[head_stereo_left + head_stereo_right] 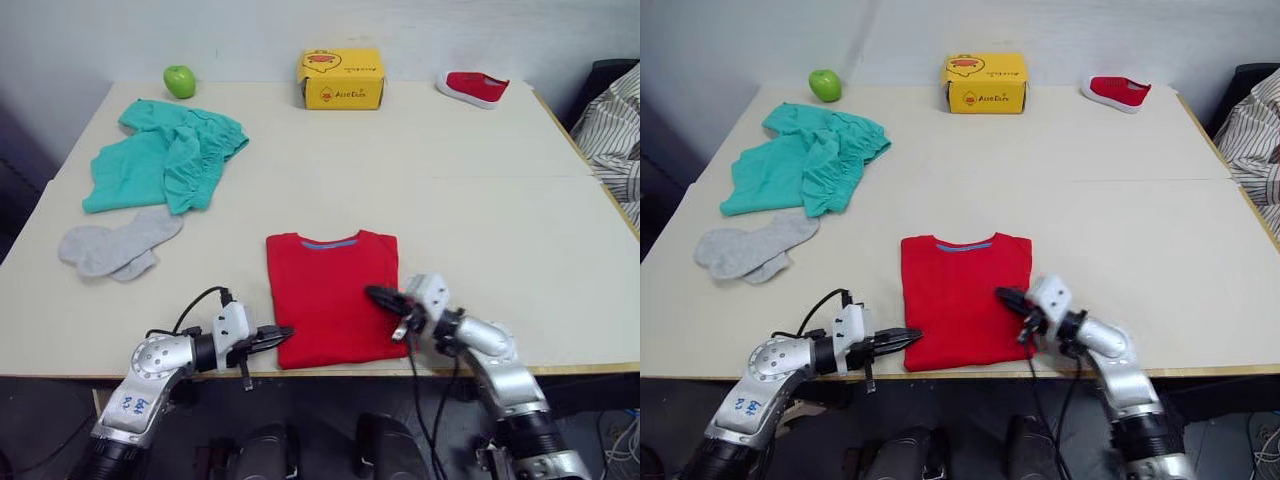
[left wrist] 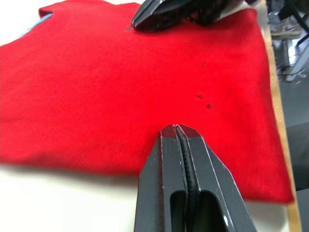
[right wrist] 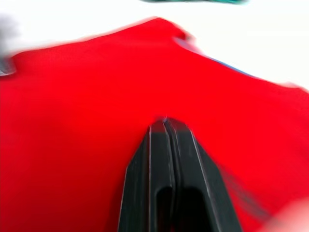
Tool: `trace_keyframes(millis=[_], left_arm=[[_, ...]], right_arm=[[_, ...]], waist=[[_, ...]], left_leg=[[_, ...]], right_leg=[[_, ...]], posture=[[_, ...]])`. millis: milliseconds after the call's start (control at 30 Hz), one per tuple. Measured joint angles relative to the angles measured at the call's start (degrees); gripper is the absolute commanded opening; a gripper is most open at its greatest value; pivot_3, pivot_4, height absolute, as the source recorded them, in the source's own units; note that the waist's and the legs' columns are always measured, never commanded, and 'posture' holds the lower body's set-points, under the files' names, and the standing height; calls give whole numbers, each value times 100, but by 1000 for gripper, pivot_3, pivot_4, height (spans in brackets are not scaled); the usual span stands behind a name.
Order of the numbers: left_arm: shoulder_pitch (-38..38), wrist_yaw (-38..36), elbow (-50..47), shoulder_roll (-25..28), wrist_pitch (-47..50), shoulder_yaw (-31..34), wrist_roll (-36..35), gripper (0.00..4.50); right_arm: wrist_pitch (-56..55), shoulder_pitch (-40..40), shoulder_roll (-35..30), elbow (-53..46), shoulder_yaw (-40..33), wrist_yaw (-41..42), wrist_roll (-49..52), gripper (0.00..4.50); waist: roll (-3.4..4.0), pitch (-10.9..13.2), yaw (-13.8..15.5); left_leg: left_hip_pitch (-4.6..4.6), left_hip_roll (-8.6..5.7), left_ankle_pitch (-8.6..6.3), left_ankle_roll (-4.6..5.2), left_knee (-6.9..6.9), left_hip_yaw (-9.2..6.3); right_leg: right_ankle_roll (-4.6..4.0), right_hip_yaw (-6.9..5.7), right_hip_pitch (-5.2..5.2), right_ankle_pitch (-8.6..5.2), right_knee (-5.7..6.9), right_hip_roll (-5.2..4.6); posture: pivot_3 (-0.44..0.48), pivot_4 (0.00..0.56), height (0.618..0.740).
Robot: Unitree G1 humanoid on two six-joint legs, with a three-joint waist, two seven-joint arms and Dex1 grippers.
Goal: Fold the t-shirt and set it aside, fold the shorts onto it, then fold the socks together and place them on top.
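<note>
On the pale table [image 1: 480, 190], both clenched tools, left tool [image 1: 283, 333] and right tool [image 1: 373, 293], flank the folded t-shirt [image 1: 330, 295].

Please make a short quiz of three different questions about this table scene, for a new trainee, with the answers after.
1. True or false: the left gripper is open.
2. Which garment lies between the two grippers? A) shorts B) t-shirt C) socks
3. Fill in: the green apple sits at the table's far edge, on the robot's ____ side.

Key
1. False: its fingers are shut, at the t-shirt's edge.
2. B: the right gripper is over its other side, also shut.
3. left
</note>
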Motion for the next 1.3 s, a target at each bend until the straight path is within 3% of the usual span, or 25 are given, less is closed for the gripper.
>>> trace_keyframes(millis=[100, 300, 467, 700, 1000, 1300], left_arm=[[57, 19, 50, 21, -23, 167, -79, 0], [-87, -104, 195, -78, -41, 226, -249, 0], [-218, -203, 240, -82, -118, 200, -253, 0], [-336, -192, 415, -95, -182, 153, -142, 0], [-400, -187, 451, -120, -196, 132, -97, 0], [-388, -98, 452, -134, -236, 130, -79, 0]], right_arm=[[775, 153, -396, -133, -527, 285, 695, 560], [3788, -123, -1411, -599, -585, 992, 2346, 2565], [5593, -910, -1722, -537, -129, 1129, 2751, 4275], [6836, -1924, -958, -172, 208, 794, 2877, 4275], [7676, -2403, -770, -314, 652, 573, 2754, 4275], [7950, -2296, -1831, -368, 823, 1135, 2877, 4275]], waist=[[2, 1, 20], [16, 9, -5], [15, 9, 5], [7, 4, -54], [-31, -27, -85], [-26, -30, 67]], left_leg=[[0, 13, -5, 1, -2, 0], [-2, 36, -13, 10, 3, 1], [-5, 40, -17, 2, 3, 1], [-7, 44, -12, -21, 7, 5], [-2, 60, -24, -35, 8, 8], [-5, 42, -51, -8, 22, 8]], right_leg=[[0, 2, 1, 0, -9, -8], [-4, -2, -3, -2, -12, -8], [-9, -6, -6, -5, -15, -6], [-8, -8, -7, -4, -11, 2], [-15, -9, -6, -8, -12, 17], [-14, -9, 1, -7, -26, 0]], posture=[[0, 150, 740], [0, 150, 740], [0, 150, 740], [0, 150, 740], [0, 150, 740], [0, 150, 740]])
